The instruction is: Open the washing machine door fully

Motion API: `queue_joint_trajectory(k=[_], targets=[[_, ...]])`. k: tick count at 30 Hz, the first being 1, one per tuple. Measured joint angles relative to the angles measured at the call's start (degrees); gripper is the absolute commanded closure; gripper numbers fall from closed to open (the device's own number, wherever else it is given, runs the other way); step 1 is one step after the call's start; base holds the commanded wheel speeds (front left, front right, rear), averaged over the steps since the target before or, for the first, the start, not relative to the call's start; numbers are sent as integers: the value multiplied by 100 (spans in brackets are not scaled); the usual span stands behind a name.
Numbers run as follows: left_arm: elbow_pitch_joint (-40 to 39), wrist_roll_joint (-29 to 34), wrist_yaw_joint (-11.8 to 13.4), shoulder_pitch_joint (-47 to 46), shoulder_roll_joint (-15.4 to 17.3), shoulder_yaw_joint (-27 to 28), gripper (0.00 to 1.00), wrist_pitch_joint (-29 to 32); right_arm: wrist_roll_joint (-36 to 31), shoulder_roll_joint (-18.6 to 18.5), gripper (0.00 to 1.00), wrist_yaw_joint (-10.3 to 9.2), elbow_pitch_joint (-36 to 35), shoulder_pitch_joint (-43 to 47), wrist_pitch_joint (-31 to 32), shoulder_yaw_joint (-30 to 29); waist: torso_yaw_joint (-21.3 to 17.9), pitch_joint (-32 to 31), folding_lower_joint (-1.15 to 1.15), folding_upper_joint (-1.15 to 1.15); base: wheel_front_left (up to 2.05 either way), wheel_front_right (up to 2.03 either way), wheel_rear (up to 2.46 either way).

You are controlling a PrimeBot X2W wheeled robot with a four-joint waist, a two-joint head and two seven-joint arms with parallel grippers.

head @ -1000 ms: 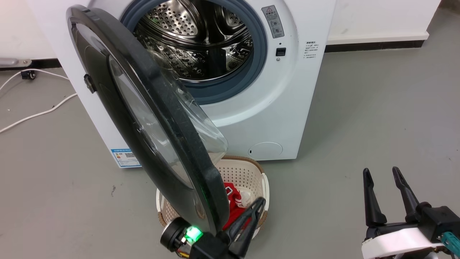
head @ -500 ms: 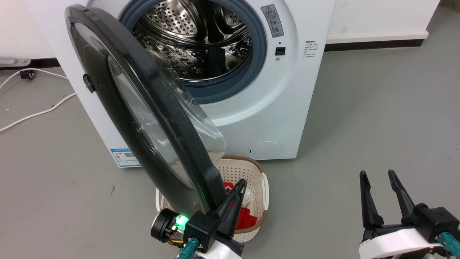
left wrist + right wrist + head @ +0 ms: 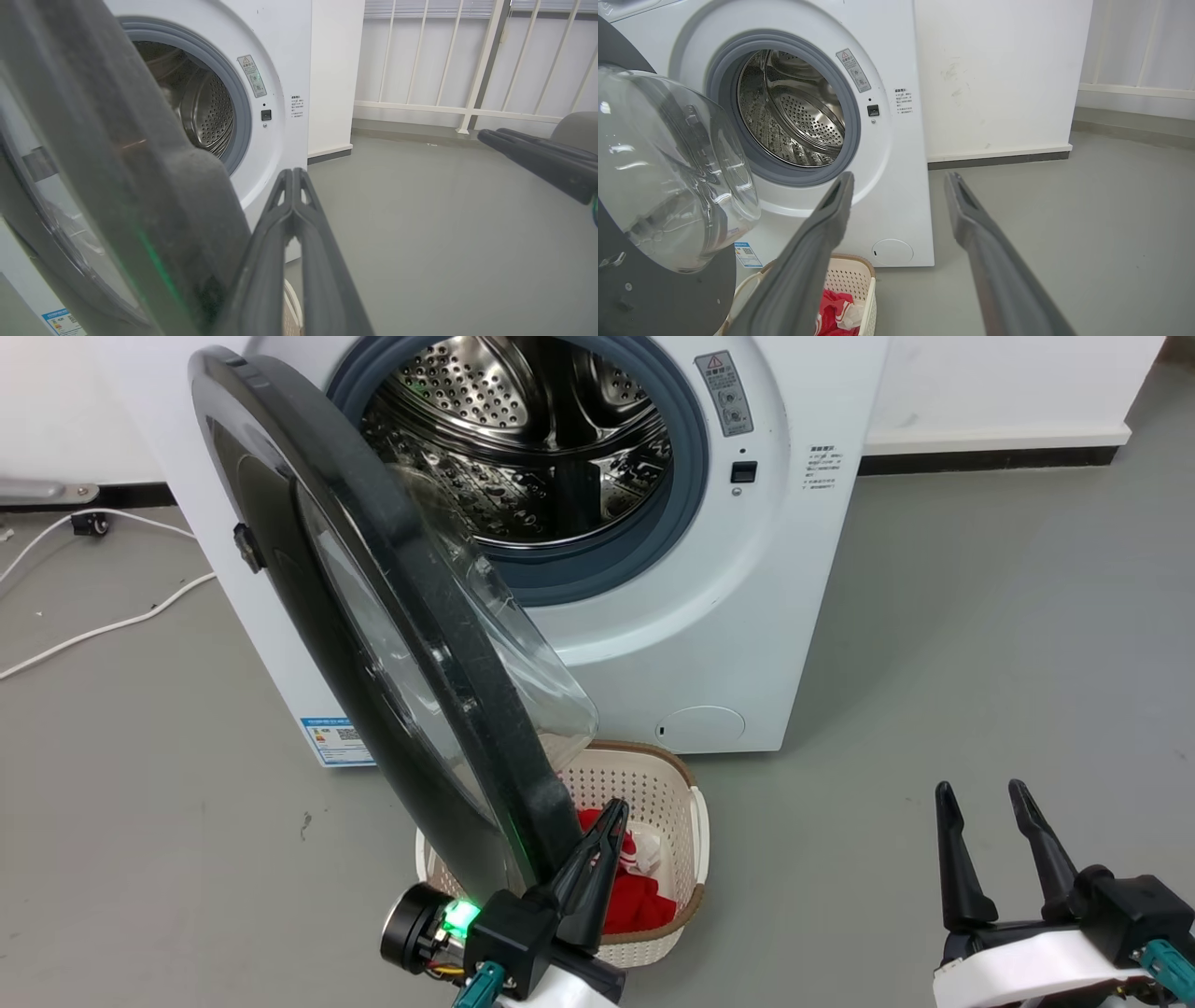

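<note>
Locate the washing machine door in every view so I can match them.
Head view: washing machine door slants from upper left to bottom centre.
Left wrist view: it covers the left side.
Right wrist view: its glass bulge at left edge.
Shared landmark: the grey warning label.

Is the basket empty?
No, red cloth lies inside the basket.

**Bare laundry corner, more test room than home**

A white washer (image 3: 728, 616) stands on a plain grey floor (image 3: 980, 616) against a white wall (image 3: 1004, 70), with a basket (image 3: 653, 793) of clothes before it. Loose cable (image 3: 154, 609) trails aside, and a white railing (image 3: 467, 70) lines the far side.
</note>
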Motion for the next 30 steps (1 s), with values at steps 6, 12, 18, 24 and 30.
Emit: queue_joint_trajectory(k=[6,12,18,24,30], targets=[[-274,91,84,280,-13,120,100,-5,-14,0,0,0,19,26,0,-43,138,9,0,0,0,0,0],[-677,246,194,673,42,272,100,-4,-27,1,0,0,30,32,0,-34,323,5,0,0,0,0,0],[-996,319,278,1048,107,436,100,-20,-69,1,0,0,-25,59,0,-48,584,9,0,0,0,0,0],[-1191,334,392,1360,126,615,100,-21,-68,2,0,0,-41,87,8,-57,900,16,0,0,0,0,0],[-1321,368,554,1561,171,871,100,-13,-48,3,0,0,-42,94,23,-41,1218,24,0,0,0,0,0]])
